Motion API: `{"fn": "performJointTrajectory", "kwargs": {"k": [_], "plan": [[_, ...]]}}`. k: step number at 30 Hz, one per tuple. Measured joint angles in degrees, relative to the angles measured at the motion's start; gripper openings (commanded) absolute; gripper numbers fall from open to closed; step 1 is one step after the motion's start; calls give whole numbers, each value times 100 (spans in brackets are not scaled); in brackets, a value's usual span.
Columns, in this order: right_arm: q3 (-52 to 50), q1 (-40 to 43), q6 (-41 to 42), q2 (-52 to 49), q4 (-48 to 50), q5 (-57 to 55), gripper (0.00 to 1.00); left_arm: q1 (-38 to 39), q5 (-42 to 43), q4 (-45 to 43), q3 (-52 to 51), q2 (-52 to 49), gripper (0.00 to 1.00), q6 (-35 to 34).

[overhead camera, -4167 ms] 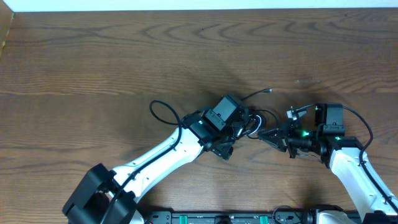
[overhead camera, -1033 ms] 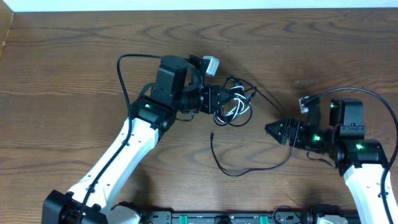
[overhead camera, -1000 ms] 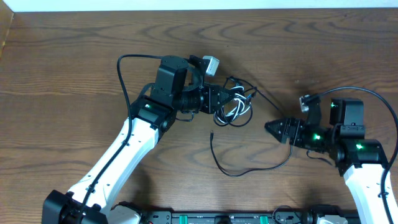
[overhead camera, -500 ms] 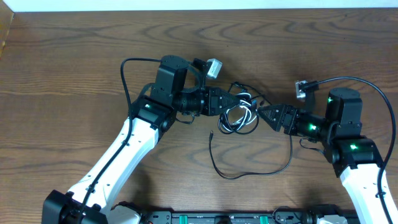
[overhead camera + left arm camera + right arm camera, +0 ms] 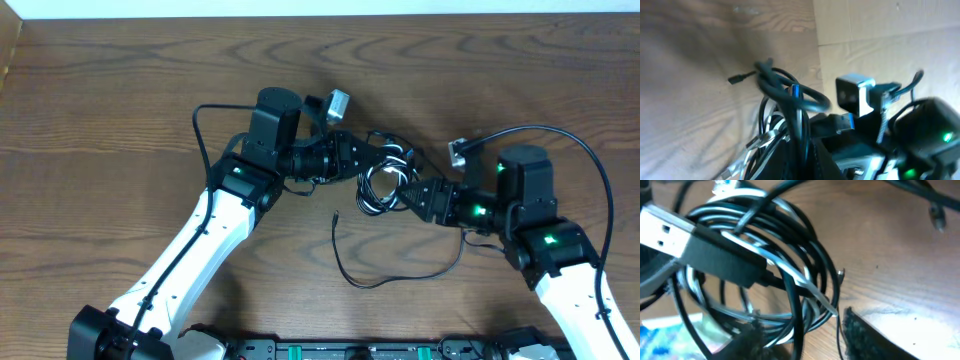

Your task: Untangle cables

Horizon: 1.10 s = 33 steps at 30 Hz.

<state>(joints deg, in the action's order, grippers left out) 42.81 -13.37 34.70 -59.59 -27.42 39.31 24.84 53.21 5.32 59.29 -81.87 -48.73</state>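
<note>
Left gripper [image 5: 372, 160] is seen clamped shut on the cables [image 5: 385, 180], a tangled coil of black loops held near the middle of the table [image 5: 120, 100]. In the left wrist view the strands [image 5: 790, 100] are shown rising out from between its fingers. A white cord [image 5: 790, 275] is wound in among the black loops, and a flat USB plug [image 5: 670, 230] is laid across the coil. One black cord [image 5: 385, 284] is trailed out of the bundle and is spread in a wide curve on the table, toward the near edge. Right gripper [image 5: 412, 193] is brought up against the other side of the coil. Its fingers [image 5: 865, 335] are seen apart, with the lowest loops between them; no firm hold can be made out.
</note>
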Motion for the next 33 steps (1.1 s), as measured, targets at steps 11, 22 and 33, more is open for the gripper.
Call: {"fn": "performJointTrajectory", "kwargs": {"k": [11,22,33], "plan": [[-2,-66,201,-2,236,-201,1,0,-264,229,0,0,38,-378],[0,378,354,-2,1102,896,1,-4,-1528,1526,0,0,65,-155],[0,393,376,-2,1152,1058,1,44,-1762,1694,0,0,82,553]]}}
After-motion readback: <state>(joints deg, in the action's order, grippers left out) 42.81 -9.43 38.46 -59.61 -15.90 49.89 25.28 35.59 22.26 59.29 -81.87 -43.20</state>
